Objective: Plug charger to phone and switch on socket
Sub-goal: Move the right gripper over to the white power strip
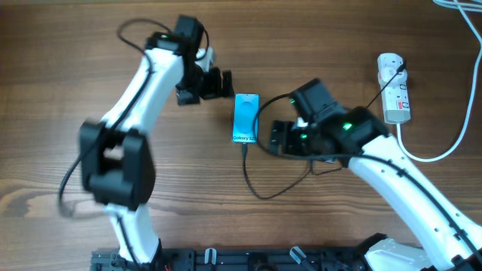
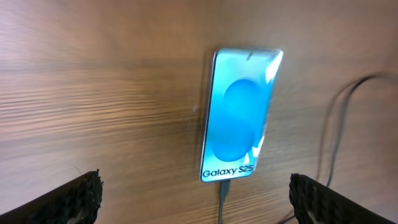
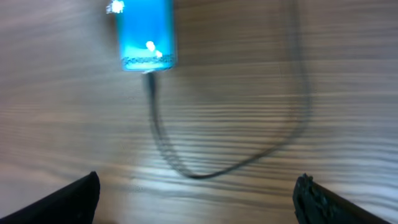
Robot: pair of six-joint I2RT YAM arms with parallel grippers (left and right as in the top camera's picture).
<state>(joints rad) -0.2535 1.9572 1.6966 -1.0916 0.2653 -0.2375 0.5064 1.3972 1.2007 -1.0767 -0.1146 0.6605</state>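
Currently in hand: judging by how things lie, the plugging looks done, and the switch on the socket (image 1: 395,96) is what remains.
Left fingers (image 1: 205,87): spread wide and gripping nothing. The phone (image 2: 239,118) lies just ahead of them, framed between the tips but touching neither.
Right fingers (image 1: 277,138): spread wide and empty, just beside the phone's cable end.
Phone: flat on the table (image 1: 60,45) with its screen lit, between the two sets of fingers.
Charger (image 3: 186,168): its tip meets the phone's lower edge, and the thin black cable loops over the table ahead of the right fingers, then runs off toward the socket.
Socket: well apart from both sets of fingers, on the far side of the right fingers from the phone. Its white cord (image 1: 444,147) trails away from it.
Doing it well: the right fingers are the nearer pair, so they seem the natural choice. They should lift clear of the cable loop before travelling, so the connector is not dragged out. One fingertip should press straight down on the switch so the light strip does not slide.
Hard to make out: the switch cannot be picked out on the socket from above, nor which way it is set. Whether the connector is fully seated is unclear, since both wrist views are blurred there. A dark shape at the socket may be the plug, but I cannot tell.
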